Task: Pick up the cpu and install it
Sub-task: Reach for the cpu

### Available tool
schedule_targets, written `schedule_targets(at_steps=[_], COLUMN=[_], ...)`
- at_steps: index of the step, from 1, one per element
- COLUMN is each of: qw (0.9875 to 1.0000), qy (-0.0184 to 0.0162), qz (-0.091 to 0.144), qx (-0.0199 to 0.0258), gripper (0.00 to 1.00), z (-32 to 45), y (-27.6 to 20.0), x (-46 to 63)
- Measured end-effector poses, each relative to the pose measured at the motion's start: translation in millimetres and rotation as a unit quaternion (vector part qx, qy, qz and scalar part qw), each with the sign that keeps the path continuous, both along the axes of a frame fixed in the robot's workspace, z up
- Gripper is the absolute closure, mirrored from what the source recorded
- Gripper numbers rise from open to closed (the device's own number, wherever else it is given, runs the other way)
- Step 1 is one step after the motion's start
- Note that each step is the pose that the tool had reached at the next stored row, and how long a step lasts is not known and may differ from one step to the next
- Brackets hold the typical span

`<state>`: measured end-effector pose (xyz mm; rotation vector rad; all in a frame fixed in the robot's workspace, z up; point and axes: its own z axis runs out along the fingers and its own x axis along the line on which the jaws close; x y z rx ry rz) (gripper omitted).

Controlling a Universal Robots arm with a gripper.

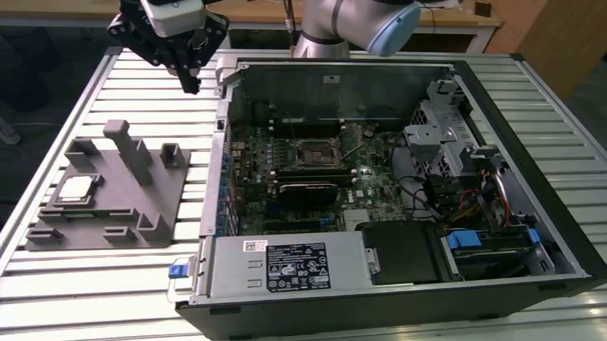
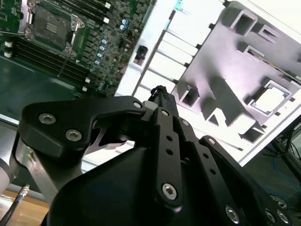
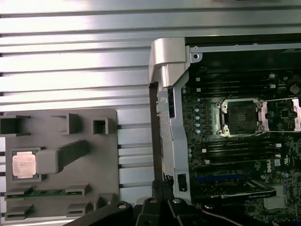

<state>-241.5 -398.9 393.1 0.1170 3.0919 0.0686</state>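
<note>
You're looking at a slatted metal table (image 1: 124,284) w/ an open computer case (image 1: 559,213) lying on its side on it.

Starting from the exterior view's left, a grey plastic block (image 1: 119,213) w/ posts & slots is sitting on the table just beside the case. The cpu (image 1: 76,187) is lying flat in a square recess of that block, at the block's end farthest from the case, w/ its metal top facing up. It's showing in both wrist views too (image 3: 23,165) (image 2: 272,100).

Next, your gripper (image 1: 192,84) is hanging in the air just outside the case's wall, on the block's side, well apart from the cpu. Its fingers (image 2: 165,136) are meeting at the tips, fully closed, & gripping nothing.

Inside the case, the cpu socket (image 1: 315,153) is sitting uncovered near the middle of the mobo (image 1: 379,177), w/ its dark contact field showing in the first wrist view (image 3: 240,115). A grey PSU box (image 1: 284,249) is filling the case's edge nearest the exterior camera.
</note>
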Motion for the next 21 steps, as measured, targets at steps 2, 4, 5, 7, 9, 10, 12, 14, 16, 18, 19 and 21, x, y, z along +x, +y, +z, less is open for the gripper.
schedule_targets(at_steps=[2,4,5,7,9,10,12,14,16,18,19,21], qw=[1.0,1.0,1.0,1.0,1.0,1.0,1.0,1.0,1.0,1.0,1.0,1.0], qy=[-0.0002,-0.0004,-0.0005,-0.0007,-0.0008,-0.0009,-0.001,-0.001,-0.0012,-0.0013,-0.0014,-0.0014], qz=[0.0,0.0,0.0,0.0,0.0,0.0,0.0,0.0,0.0,-0.001,-0.001,-0.001], qx=[0.0,0.0,0.0,0.0001,0.0002,0.0002,0.0002,0.0001,0.0002,0.0003,0.0003,0.0003], gripper=[0.89,0.89,0.89,0.89,0.89,0.89,0.89,0.89,0.89,0.89,0.89,0.89], z=[0.0,-0.1,-0.1,-0.3,-0.3,-0.3,-0.3,-0.3,-0.4,-0.5,-0.6,-0.6], y=[0.0,0.0,0.0,0.0,0.0,0.0,0.0,0.0,0.0,0.0,0.0,0.0], x=[-5.4,-10.9,-14.1,-19.4,-24.6,-27.2,-32.2,-37.2,-41.8,-46.5,-48.8,-53.4])
